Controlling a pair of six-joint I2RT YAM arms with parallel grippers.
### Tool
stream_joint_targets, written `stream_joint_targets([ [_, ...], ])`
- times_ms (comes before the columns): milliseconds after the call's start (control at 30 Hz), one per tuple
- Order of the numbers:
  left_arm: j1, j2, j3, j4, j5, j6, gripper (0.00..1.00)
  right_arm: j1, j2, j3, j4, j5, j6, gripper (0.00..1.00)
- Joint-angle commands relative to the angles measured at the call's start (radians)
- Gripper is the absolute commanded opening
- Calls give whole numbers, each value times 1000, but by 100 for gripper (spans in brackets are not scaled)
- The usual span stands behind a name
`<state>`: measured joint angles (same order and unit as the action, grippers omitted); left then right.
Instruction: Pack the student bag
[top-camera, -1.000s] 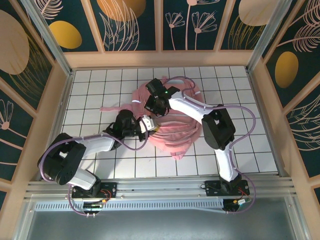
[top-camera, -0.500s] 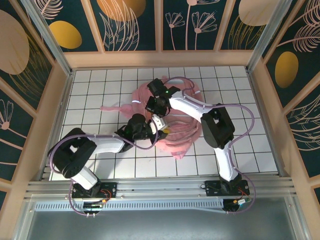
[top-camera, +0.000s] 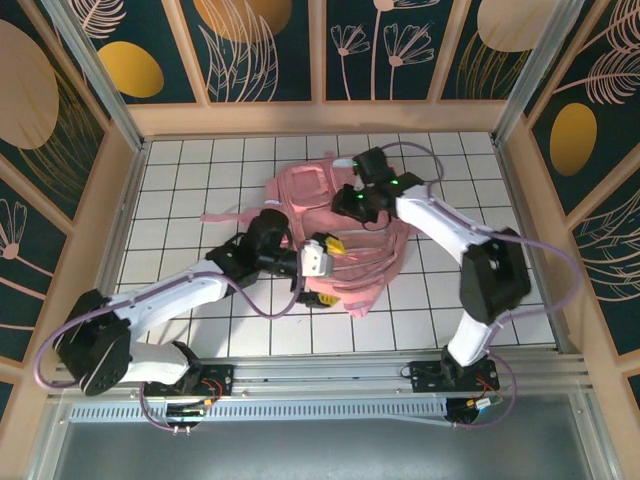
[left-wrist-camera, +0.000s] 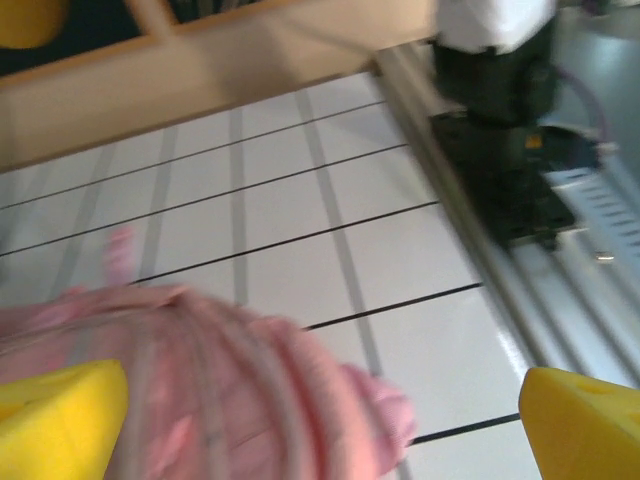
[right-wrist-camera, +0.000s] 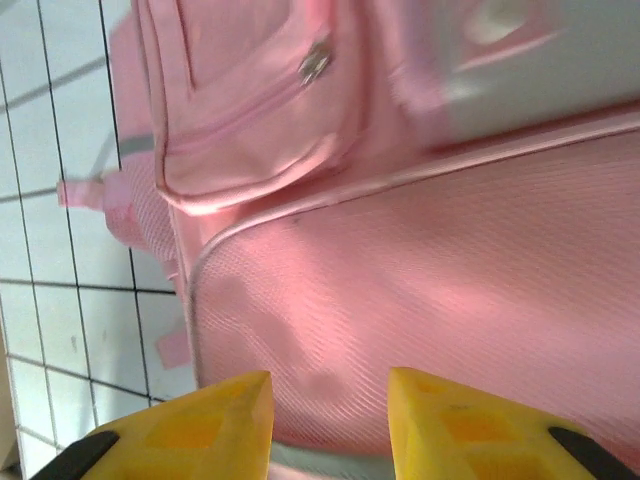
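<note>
**Both grips released.** The bag (top-camera: 300, 190) lies crumpled mid-surface (top-camera: 190, 170). My left fingers (left-wrist-camera: 60, 415), pressed together a second ago, now stand spread wide over the bag's edge and hold nothing. My right fingers (right-wrist-camera: 190, 420) have swung to the right and part a little above the fabric — also empty. I judge the bag let go, so packing needs a fresh grasp.

- The left arm (top-camera: 175, 293) stretched low toward the middle, and the left gripper (left-wrist-camera: 320, 415) stood spread wide.
- The right arm (top-camera: 445, 228) bent back leftward; the right gripper (right-wrist-camera: 330, 420) had its fingertips narrowly parted.
</note>
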<state>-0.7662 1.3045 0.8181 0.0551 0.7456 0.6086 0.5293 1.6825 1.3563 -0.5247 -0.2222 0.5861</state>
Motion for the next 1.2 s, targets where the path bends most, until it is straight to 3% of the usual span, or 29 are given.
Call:
stream_joint_targets([
  [0, 62, -23, -31, -15, -196, -11, 99, -5, -142, -105, -43, 83, -145, 36],
  [133, 98, 118, 137, -288, -276, 205, 96, -3, -240, -231, -61, -38, -299, 35],
  [233, 104, 258, 295, -466, -329, 317, 66, -1, -277, -311, -42, -86, -356, 35],
  [267, 104, 296, 346, -504, -340, 331, 62, -3, -284, -326, -38, -88, -367, 35],
  [400, 104, 350, 404, -597, -275, 446, 60, -12, -303, -350, -16, -70, -347, 35],
  [600, 104, 335, 348, -563, -279, 475, 62, -29, -325, -383, 30, -73, -296, 37],
  [700, 104, 319, 297, -443, -320, 419, 63, -28, -340, -405, 46, -69, -280, 40],
  [967, 102, 343, 255, -241, -349, 353, 45, -28, -435, -484, 163, -129, -278, 40],
  [1067, 103, 355, 256, -216, -406, 329, 30, -27, -457, -503, 212, -163, -263, 40],
  [1100, 102, 355, 254, -212, -422, 328, 22, -27, -458, -505, 212, -163, -260, 40],
  [1133, 103, 353, 252, -209, -437, 334, 7, -26, -459, -509, 215, -161, -255, 40],
  [1167, 103, 350, 249, -208, -450, 344, 0, -26, -461, -518, 222, -164, -254, 40],
])
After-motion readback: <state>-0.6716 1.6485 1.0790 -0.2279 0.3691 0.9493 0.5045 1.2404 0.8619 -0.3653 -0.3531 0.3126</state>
